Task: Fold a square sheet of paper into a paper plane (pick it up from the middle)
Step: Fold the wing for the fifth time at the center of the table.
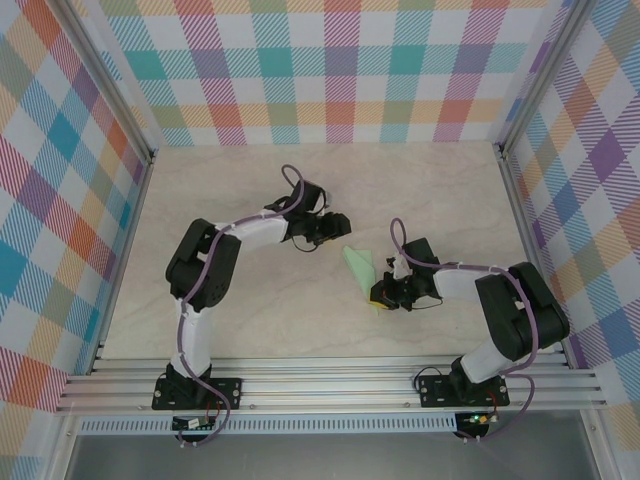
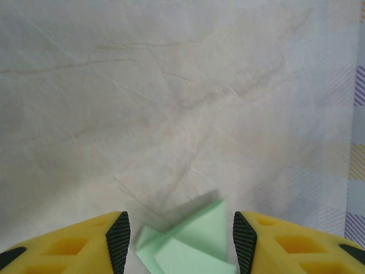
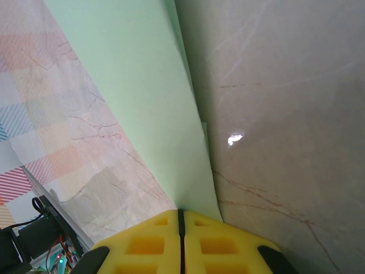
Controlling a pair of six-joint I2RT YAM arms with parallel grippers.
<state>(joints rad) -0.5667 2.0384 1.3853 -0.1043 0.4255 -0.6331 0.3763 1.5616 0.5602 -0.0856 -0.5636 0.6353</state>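
looks late in the fold. the paper plane [image 1: 360, 266] is a narrow mint-green dart, lying near mid tabletop [image 1: 250, 330] between the two arms. right end effector [image 1: 384, 297] is clenched on its near end. in the right wrist view the yellow fingers [image 3: 148, 242] are pressed flat together, and the green paper runs straight into the seam.

left end effector [image 1: 333, 230] hangs just beside the far tip, released, grasping nothing. from its own wrist cam the layered flaps sit low between the black pads [image 2: 121, 240], w/ a gap on each side.

step in hand, i'd say: right anchors the tail while left lines up for a crease or wing fold. can't tell which crease is left.

next move prob calls for left to drop onto the tip square, then pinch or press along the fold w/o dragging. paper's thin, so it'll likely buckle or skid on this slick top if pushed sideways.

surface: pale marble-look top, faint brown veins, a small glare spot near the paper. room: pastel plaid walls [image 1: 340, 70] on three sides, aluminium rail [image 1: 330, 385] at the near edge under both bases.
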